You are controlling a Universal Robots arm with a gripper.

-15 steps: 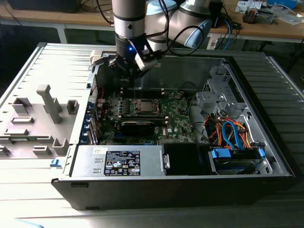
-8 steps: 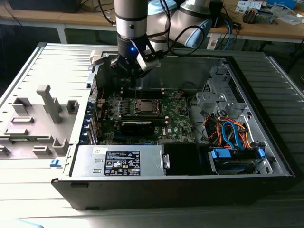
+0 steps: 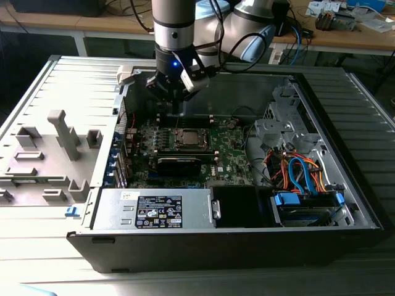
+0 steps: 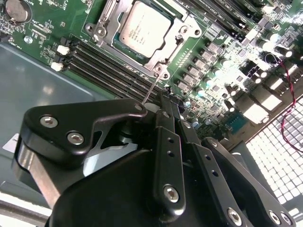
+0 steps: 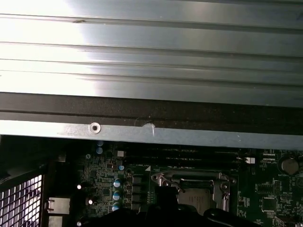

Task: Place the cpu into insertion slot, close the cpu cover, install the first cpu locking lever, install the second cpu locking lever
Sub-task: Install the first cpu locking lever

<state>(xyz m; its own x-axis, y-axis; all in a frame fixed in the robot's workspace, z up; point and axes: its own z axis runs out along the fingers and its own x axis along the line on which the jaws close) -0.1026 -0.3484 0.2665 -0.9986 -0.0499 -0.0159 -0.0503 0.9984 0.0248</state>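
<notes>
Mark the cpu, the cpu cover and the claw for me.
cpu (image 4: pixel 144 29): second wrist view, middle of its grey metal top.
cpu cover (image 4: pixel 110 14): second wrist view, silver frame edge beside the chip.
claw (image 4: pixel 171 116): second wrist view, at its fingertips.

A ribbed grey metal surface (image 3: pixel 364 123) spreads out around the tool on all sides, catching strong glare on the exterior view's left, where pale grey plastic fixtures (image 3: pixel 65 132) stand upright well apart from the tool. Behind the tool runs a long wooden workbench (image 3: pixel 364 40) on white legs, strewn with cables (image 3: pixel 299 31) and small clutter (image 3: pixel 336 18) toward the exterior view's right. The space beneath that bench is dark. In the first wrist view, bright light streaks across the grey ribbed panel (image 5: pixel 151 56)
</notes>
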